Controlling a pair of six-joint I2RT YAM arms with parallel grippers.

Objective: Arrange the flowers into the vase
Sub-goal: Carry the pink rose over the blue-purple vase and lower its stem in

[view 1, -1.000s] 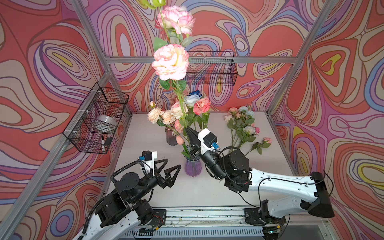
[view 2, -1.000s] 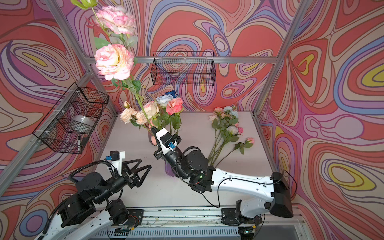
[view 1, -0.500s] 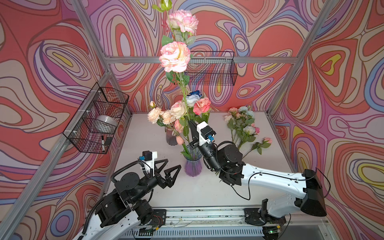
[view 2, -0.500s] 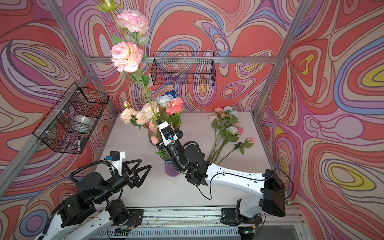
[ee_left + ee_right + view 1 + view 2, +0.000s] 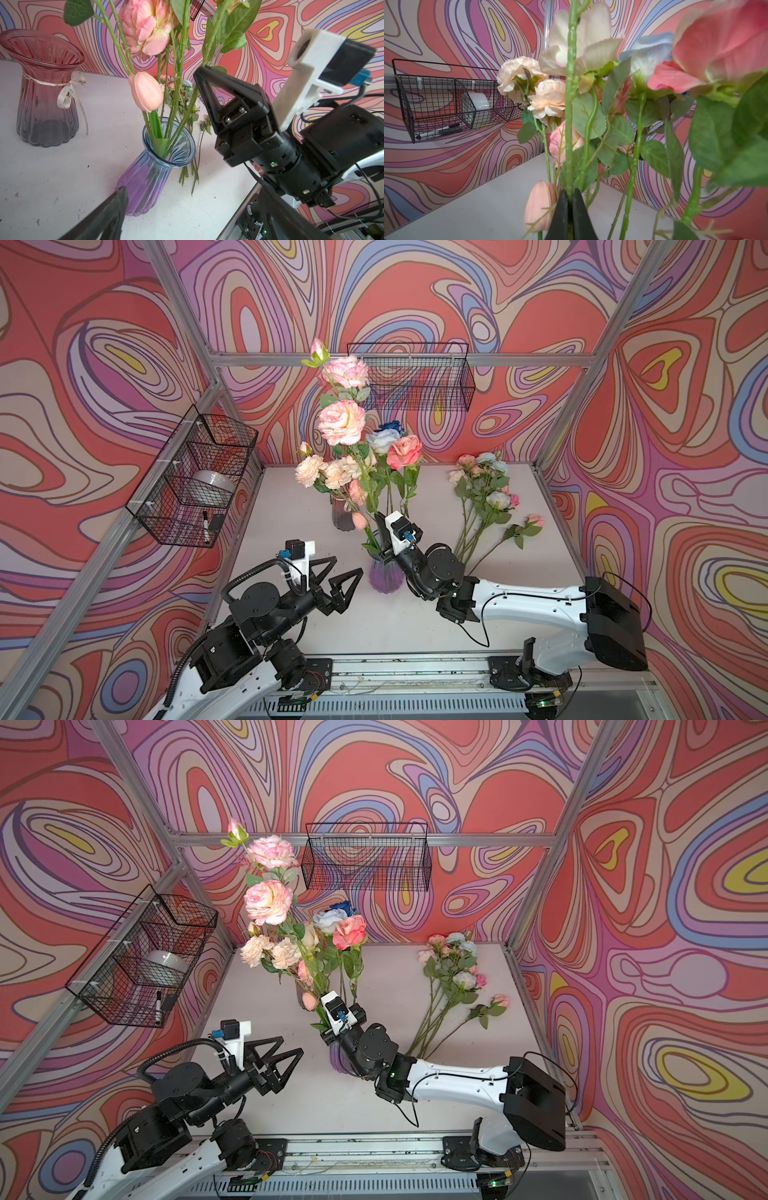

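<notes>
**Stem in right pincer, foot in vase mouth**

Right gripper (image 5: 572,193) is clamped tight on the tall stem (image 5: 571,83), which carries two pink peony heads. The stem's foot sits inside the mouth of the purple vase (image 5: 384,577), mid-bench toward the front edge. Left gripper (image 5: 346,566) is spread wide and empty, just beside the vase, not touching. Other flowers (image 5: 404,451) already crowd the vase.

Risks, as judged: the stem is top-heavy. Released while leaning, it may tip the vase or flop out. Its leaves could snag neighbours and drag them up. The left jaws sit near enough to knock the vase.

Loose flowers (image 5: 482,497) lie toward the bench's back right corner. A reddish vase (image 5: 44,93), which looks empty, stands nearer the back edge. Bench (image 5: 291,510) is white and scuffed. Walls are swirl-patterned, with wire baskets (image 5: 195,485) hung on them.
</notes>
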